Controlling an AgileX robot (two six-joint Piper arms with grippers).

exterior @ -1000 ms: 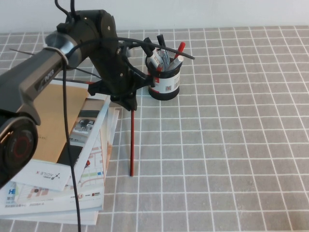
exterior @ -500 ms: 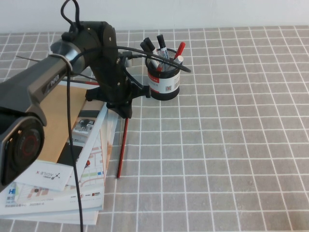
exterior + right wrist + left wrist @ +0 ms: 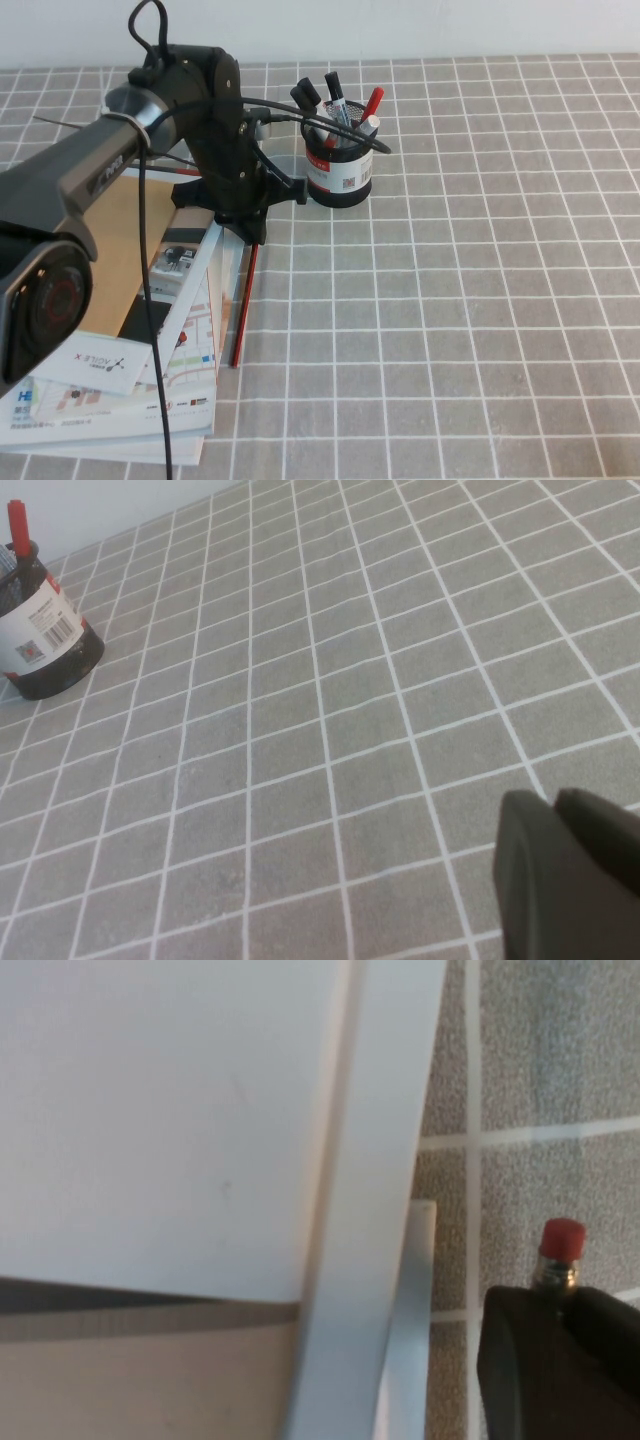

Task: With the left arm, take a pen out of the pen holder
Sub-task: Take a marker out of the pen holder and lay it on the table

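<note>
Left gripper (image 3: 255, 232) fingers (image 3: 520, 1360) pinching pencil (image 3: 243, 300) by pen holder (image 3: 340, 178), right gripper (image 3: 556, 810) closed over table (image 3: 350, 680)

You have the pen holder (image 3: 340, 178) at the back of the counter (image 3: 480, 300), the booklet stack (image 3: 120, 300) front-left, the left pincer (image 3: 252, 230) just left of the holder with a pen (image 3: 243, 300) hanging along the stack's right edge, and the right pincer (image 3: 560, 875) over the counter well apart.

The left arm (image 3: 95, 175) is a grey metal tube with light lettering, a white band, glossy black joint housings and a red ring at one joint. Black cables (image 3: 147, 320) loop along it. The left pincer (image 3: 250, 228) and the right pincer (image 3: 560, 880) are matt black.
</note>
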